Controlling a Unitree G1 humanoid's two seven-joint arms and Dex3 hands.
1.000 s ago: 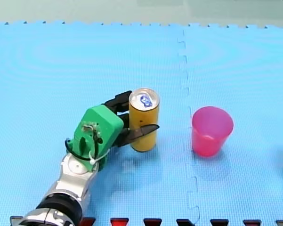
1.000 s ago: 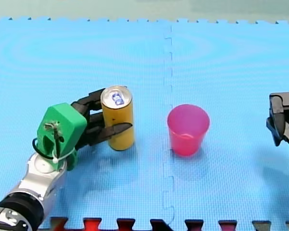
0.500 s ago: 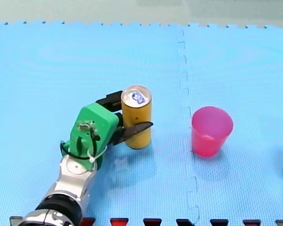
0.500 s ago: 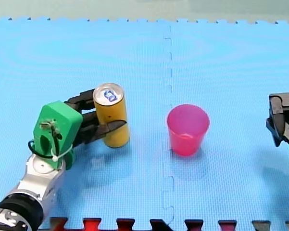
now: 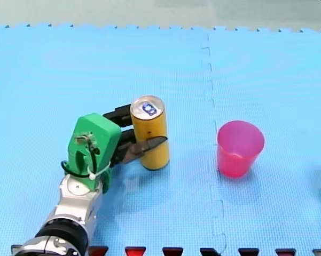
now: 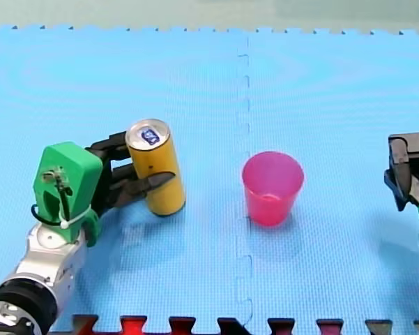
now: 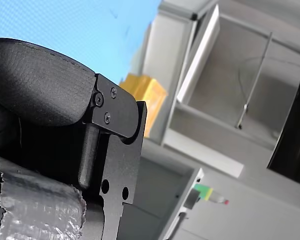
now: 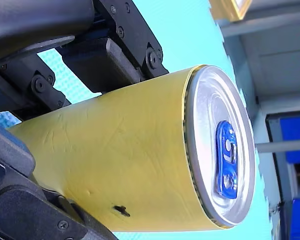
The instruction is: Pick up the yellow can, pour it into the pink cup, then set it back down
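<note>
**Left hand gripping the can**

We are clasping the can, tilting slightly left, on the mat, left of the cup and apart from it. Our right hand is hovering at the right edge; we cannot tell its state

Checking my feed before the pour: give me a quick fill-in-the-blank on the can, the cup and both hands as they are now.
1. The left hand grips the ____ can around its side.
2. The can's silver top carries a ____ pull tab.
3. The ____ cup stands on the mat, to the can's right.
4. The right hand is near the mat's ____ edge, apart from the cup.

Missing words: yellow; blue; pink; right.
</note>
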